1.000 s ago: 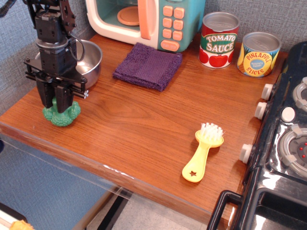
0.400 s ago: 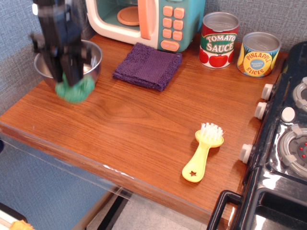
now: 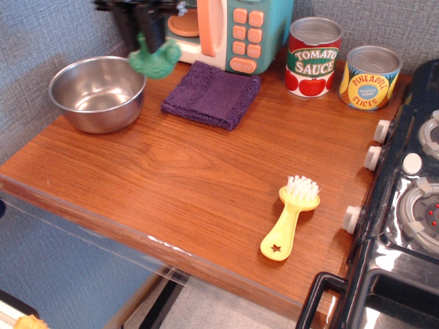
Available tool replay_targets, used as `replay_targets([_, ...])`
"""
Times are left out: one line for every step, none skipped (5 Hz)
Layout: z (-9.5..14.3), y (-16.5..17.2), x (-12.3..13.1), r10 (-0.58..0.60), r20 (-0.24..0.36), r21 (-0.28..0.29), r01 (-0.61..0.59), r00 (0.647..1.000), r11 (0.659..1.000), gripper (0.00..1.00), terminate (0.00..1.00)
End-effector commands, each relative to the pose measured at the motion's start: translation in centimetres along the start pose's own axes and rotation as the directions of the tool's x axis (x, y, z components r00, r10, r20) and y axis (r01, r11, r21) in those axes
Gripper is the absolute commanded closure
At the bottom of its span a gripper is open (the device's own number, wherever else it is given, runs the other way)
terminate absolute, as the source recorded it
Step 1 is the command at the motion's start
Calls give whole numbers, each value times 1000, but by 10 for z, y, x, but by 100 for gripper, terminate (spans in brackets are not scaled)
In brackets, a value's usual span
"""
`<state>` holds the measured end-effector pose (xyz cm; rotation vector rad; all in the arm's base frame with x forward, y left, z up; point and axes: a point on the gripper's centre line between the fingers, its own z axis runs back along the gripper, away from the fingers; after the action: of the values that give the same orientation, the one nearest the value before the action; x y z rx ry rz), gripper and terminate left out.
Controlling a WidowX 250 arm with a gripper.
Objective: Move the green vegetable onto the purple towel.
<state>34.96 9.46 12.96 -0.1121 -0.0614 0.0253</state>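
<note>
Bumpy green vegetable [image 3: 155, 59] aloft beside fuzzy purple towel [image 3: 212, 94].

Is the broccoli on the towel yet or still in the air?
In the air. The green broccoli hangs from the tool, above the table between the steel bowl and the purple towel, not resting on either.
</note>
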Motion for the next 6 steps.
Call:
replay_targets([-16, -16, 41, -28, 8, 44, 27, 1000, 999, 100, 0])
replay_targets([-34, -19, 45, -33, -19, 69, 34, 999, 997, 100, 0])
replay_targets([-51, -15, 53, -27, -4, 109, 28, 1000, 994, 100, 0])
replay_targets([-57, -6, 65, -15, 1, 133, 15, 1000, 991, 100, 0])
replay_targets([-56, -2, 69, -2, 7, 131, 1, 1000, 991, 100, 0])
replay_targets([-56, -6, 66, -13, -15, 127, 15, 1000, 992, 0, 0])
